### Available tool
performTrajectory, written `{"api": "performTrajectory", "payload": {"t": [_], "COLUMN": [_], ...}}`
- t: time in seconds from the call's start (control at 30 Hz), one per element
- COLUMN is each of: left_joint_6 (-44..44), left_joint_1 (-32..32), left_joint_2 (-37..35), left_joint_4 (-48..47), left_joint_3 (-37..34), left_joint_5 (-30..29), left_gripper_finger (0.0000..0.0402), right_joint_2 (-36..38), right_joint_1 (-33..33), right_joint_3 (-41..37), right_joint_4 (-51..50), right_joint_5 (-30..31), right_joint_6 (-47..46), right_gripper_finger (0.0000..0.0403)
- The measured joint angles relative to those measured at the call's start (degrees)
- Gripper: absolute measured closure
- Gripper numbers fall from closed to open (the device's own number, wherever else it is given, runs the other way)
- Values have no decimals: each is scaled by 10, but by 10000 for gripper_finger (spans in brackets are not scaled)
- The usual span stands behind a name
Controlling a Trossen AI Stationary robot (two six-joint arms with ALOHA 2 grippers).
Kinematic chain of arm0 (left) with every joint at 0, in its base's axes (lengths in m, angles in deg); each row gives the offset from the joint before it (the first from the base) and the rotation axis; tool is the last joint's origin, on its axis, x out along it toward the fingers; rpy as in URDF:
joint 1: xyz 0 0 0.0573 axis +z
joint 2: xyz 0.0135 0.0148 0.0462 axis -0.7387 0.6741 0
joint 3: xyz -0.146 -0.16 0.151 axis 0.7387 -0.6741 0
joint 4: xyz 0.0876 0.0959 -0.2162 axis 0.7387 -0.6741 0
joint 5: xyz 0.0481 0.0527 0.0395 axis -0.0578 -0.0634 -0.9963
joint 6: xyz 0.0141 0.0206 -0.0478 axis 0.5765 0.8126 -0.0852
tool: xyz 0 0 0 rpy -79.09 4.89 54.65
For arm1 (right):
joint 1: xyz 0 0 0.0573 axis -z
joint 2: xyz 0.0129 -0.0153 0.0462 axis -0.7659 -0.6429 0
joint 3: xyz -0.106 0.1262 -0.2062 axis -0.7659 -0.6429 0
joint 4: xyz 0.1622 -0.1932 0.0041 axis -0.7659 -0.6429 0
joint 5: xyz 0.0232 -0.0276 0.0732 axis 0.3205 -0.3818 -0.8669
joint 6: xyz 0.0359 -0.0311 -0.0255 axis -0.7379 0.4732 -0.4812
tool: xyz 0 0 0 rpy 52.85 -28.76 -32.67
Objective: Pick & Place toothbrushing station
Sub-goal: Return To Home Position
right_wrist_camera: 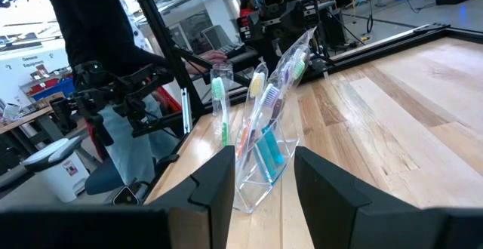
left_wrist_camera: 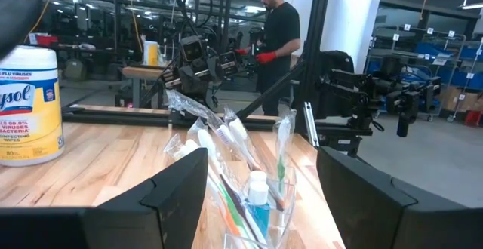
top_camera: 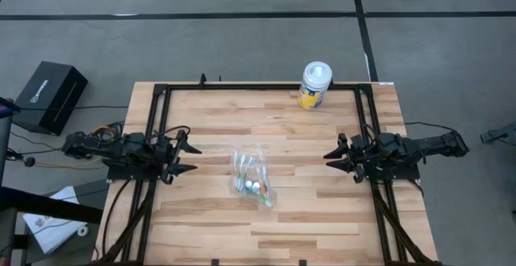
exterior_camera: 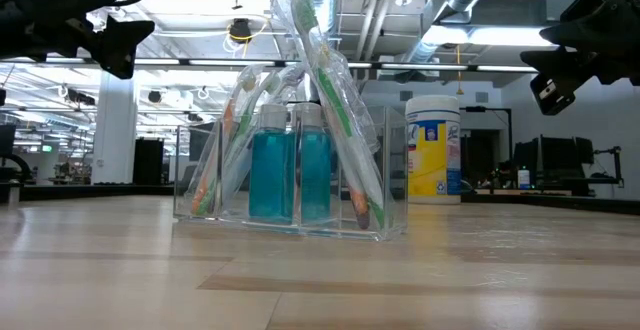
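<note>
The toothbrushing station (top_camera: 253, 177) stands on its flat base at the middle of the table: a clear holder (exterior_camera: 290, 185) with two teal tubes (exterior_camera: 287, 175) upright in it and several wrapped toothbrushes (exterior_camera: 335, 100) leaning in it. It also shows in the left wrist view (left_wrist_camera: 249, 181) and the right wrist view (right_wrist_camera: 264, 121). My left gripper (top_camera: 187, 158) is open at the table's left, level, pointing at the station. My right gripper (top_camera: 334, 158) is open at the table's right, also pointing at it. Both are above the table and apart from the station.
A white and yellow wipes canister (top_camera: 314, 86) stands near the table's far edge, right of middle. A black box (top_camera: 50, 97) lies on the floor off the table's far left. A person (left_wrist_camera: 278, 34) stands in the room behind the table.
</note>
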Motion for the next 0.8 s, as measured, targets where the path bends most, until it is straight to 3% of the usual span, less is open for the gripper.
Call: {"api": "performTrajectory", "payload": {"t": [0.8], "left_joint_6": [0], "left_joint_1": [0], "left_joint_2": [0], "left_joint_4": [9], "left_joint_3": [0], "left_joint_5": [0], "left_gripper_finger": [159], "right_joint_2": [0], "right_joint_1": [0], "right_joint_3": [0], "right_joint_4": [0], "right_joint_5": [0], "right_joint_6": [0], "right_gripper_finger": [274]}}
